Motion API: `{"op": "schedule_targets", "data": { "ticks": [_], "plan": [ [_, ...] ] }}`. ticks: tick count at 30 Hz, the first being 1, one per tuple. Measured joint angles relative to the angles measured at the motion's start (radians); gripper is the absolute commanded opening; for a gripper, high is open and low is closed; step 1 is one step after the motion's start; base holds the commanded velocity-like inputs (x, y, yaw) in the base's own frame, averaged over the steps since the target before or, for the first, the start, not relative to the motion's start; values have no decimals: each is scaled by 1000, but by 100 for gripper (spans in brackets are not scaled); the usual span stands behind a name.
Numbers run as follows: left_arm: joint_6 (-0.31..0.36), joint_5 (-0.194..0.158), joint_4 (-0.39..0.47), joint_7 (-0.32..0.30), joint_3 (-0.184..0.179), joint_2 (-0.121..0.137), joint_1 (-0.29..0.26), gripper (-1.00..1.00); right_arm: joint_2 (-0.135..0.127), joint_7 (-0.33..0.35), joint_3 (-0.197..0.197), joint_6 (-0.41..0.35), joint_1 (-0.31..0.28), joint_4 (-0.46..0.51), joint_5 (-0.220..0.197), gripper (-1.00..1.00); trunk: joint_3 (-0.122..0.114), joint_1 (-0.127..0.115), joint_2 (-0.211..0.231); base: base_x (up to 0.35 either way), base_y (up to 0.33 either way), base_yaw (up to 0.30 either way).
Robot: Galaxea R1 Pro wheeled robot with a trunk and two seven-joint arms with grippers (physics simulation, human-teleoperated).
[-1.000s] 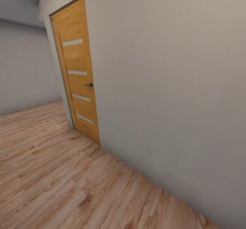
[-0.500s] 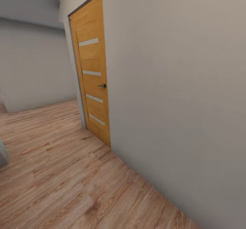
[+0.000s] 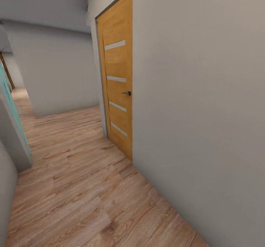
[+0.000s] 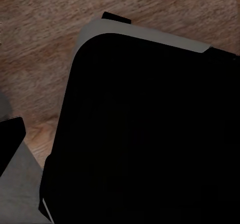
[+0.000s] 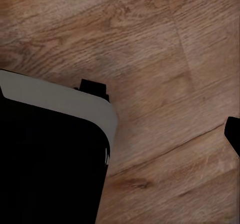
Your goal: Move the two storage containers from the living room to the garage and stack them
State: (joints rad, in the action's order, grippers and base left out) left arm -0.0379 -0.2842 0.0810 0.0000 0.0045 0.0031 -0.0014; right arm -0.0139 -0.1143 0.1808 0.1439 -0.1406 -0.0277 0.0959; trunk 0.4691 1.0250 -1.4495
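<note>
The two storage containers are out of view. I face a hallway with a light wood plank floor (image 3: 73, 173). A light wooden door (image 3: 117, 88) with four frosted strips stands shut in the grey wall (image 3: 198, 110) on my right, and its dark handle (image 3: 127, 93) is on its right side. Both wrist views look down on the plank floor beside my black base (image 4: 150, 134) (image 5: 45, 164) with its grey rim. A dark piece, perhaps a fingertip (image 4: 9, 144), sits at the edge of the left wrist view. Another dark piece (image 5: 233, 134) sits at the edge of the right wrist view.
A teal panel (image 3: 11, 107) and a grey wall corner (image 3: 5, 188) stand close on the left. The corridor runs ahead to a grey wall (image 3: 55, 74) and opens leftward at the far end. The right wall runs close along my side.
The whole head view has shifted, so the camera has turned left. The door now sits further right in the picture, and the teal panel and left wall corner have come into view.
</note>
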Motion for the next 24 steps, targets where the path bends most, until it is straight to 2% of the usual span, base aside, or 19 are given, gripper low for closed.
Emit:
{"op": "schedule_targets", "data": {
  "ticks": [24],
  "plan": [
    [-1, 0, 0, -1, 1, 1, 0, 100, 2, 3, -3, 0, 0, 0, -8, 100, 0, 0, 0, 1, 0, 300]
  ]
}}
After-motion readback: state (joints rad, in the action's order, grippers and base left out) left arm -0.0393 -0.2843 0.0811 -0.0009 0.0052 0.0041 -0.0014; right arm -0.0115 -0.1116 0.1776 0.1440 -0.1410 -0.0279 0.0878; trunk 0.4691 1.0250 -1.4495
